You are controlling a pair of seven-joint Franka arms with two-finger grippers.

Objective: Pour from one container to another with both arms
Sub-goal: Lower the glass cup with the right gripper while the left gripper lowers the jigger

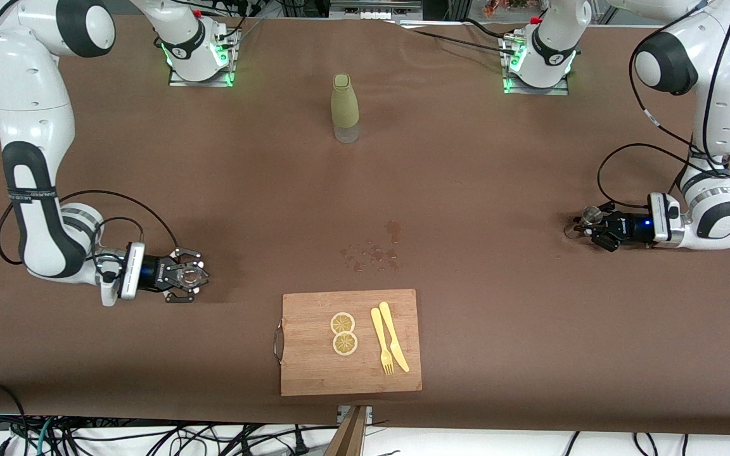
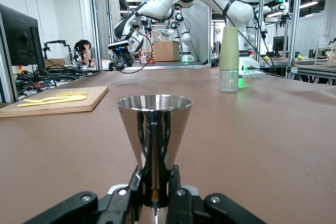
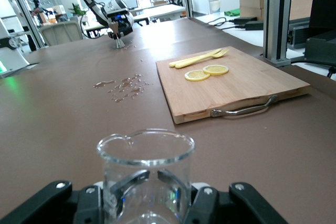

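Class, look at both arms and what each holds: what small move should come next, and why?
Probably set the two vessels down and let go of them, the left one first. The left gripper is shut on a metal cone cup, the right gripper on a glass beaker, both upright at opposite ends of the table, close to the table top.
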